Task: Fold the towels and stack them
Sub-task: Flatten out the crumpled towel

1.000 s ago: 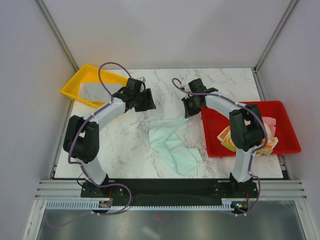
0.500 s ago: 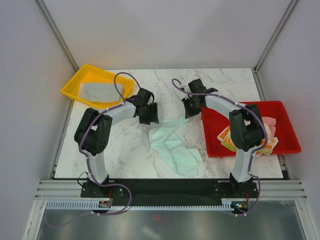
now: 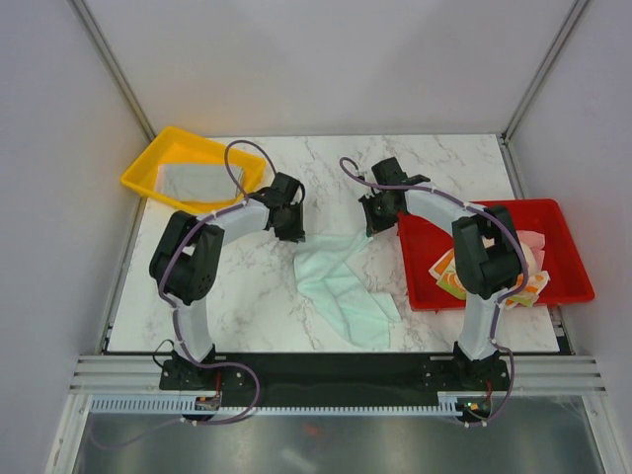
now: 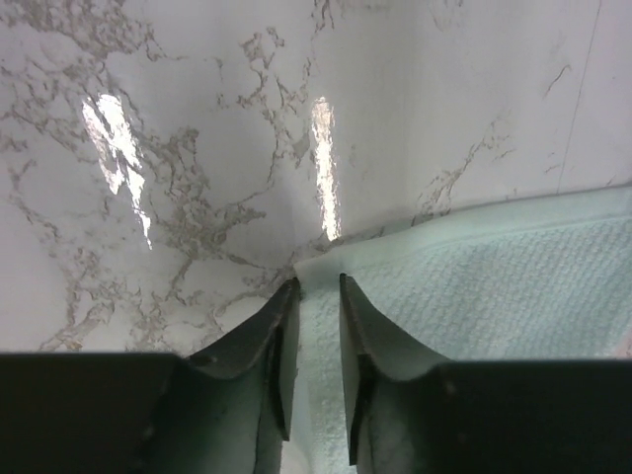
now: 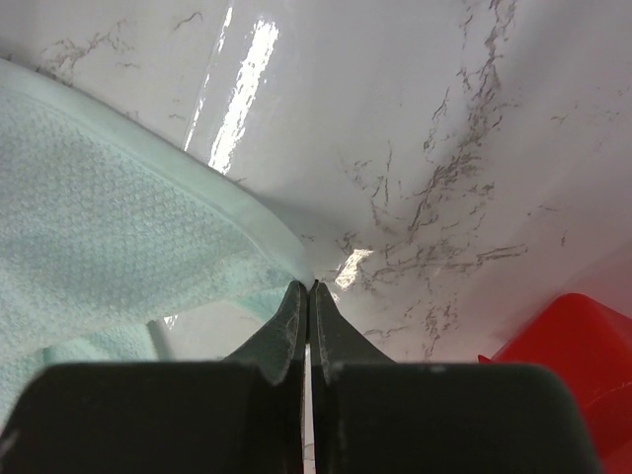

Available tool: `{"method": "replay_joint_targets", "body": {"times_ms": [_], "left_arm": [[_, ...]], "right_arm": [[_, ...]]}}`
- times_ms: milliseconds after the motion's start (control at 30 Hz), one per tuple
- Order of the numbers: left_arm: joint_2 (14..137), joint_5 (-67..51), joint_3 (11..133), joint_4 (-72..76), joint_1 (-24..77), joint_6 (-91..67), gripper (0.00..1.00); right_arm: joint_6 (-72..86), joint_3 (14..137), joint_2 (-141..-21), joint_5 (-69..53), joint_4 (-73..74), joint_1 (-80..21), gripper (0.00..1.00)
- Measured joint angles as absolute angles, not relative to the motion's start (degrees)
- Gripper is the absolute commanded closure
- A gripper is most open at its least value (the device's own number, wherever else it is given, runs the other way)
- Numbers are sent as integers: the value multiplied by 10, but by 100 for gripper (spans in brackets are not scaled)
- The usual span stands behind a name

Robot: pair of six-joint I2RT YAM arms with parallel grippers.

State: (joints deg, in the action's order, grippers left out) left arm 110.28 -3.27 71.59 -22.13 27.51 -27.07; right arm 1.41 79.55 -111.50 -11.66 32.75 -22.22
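Note:
A mint green towel (image 3: 341, 286) lies crumpled at the table's middle. My left gripper (image 3: 293, 229) is low over its upper left corner. In the left wrist view the fingers (image 4: 318, 281) stand a little apart, astride that corner of the towel (image 4: 494, 286), so the gripper is open. My right gripper (image 3: 373, 225) is at the upper right corner. Seen from the right wrist, it (image 5: 308, 286) is shut on the towel's edge (image 5: 99, 227), which is lifted off the marble. A grey towel (image 3: 193, 183) lies folded in the yellow tray. Cream-and-orange (image 3: 446, 272) and pink (image 3: 533, 242) towels lie in the red tray.
The yellow tray (image 3: 138, 178) sits at the table's back left corner. The red tray (image 3: 420, 259) is at the right edge, close beside my right gripper. Grey walls enclose the marble table (image 3: 247, 286) on three sides.
My left arm came down to the mint towel's upper left corner, and its jaws narrowed around it. The right arm and the towel stayed put.

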Motion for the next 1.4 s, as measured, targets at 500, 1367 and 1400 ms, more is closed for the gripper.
{"method": "replay_joint_targets", "body": {"times_ms": [500, 1367, 1400], "left_arm": [[1107, -70, 721, -211, 274, -272, 98], [819, -98, 638, -230, 274, -243, 98], [804, -102, 638, -231, 274, -243, 98]], "right_arm": [[18, 773, -1107, -122, 314, -223, 100], [96, 698, -894, -122, 265, -246, 100], [97, 698, -873, -124, 265, -250, 100]]}}
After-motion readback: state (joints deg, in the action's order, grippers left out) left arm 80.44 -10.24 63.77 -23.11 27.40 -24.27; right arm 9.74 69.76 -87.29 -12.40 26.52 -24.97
